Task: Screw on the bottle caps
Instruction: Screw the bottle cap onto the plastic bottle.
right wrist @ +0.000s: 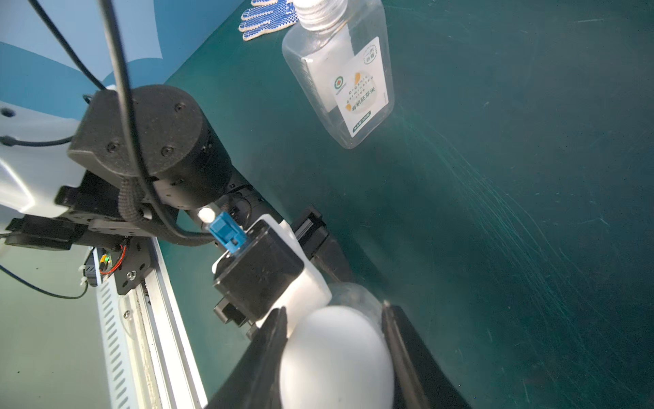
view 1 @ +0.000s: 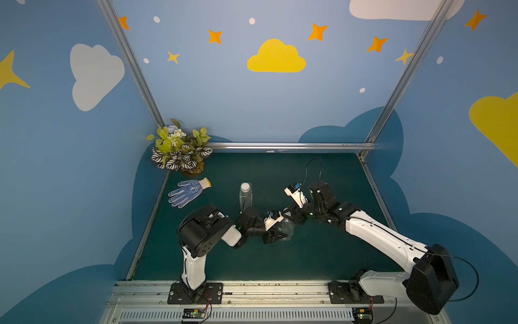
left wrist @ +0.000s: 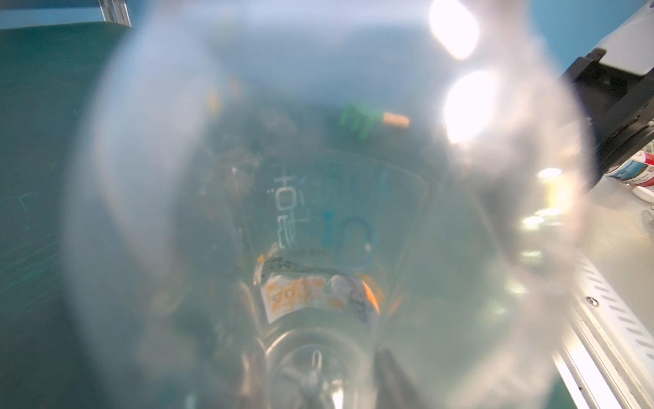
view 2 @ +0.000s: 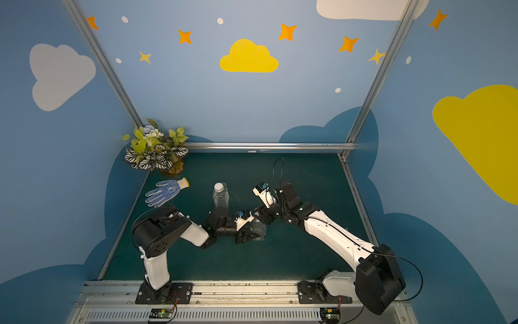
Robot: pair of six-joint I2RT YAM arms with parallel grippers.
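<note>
White round plastic screw cap (right wrist: 336,357) sits clamped between 2 black fingers (right wrist: 269,354) of the right gripper (right wrist: 334,308), close against the round clear plastic bottle (view 1: 286,228) that the left gripper (view 1: 276,236) clamps over the green table mat (view 1: 308,252). Behind, the rectangular clear labelled bottle (view 1: 245,197) stands upright, capped.

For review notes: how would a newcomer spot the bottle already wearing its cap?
On the dark green table mat, look right of the blue-dotted white work glove. The clear flat-sided rectangular plastic bottle stands upright, white screw cap on. Unlike the round clear bottle, nothing grips it.
</note>
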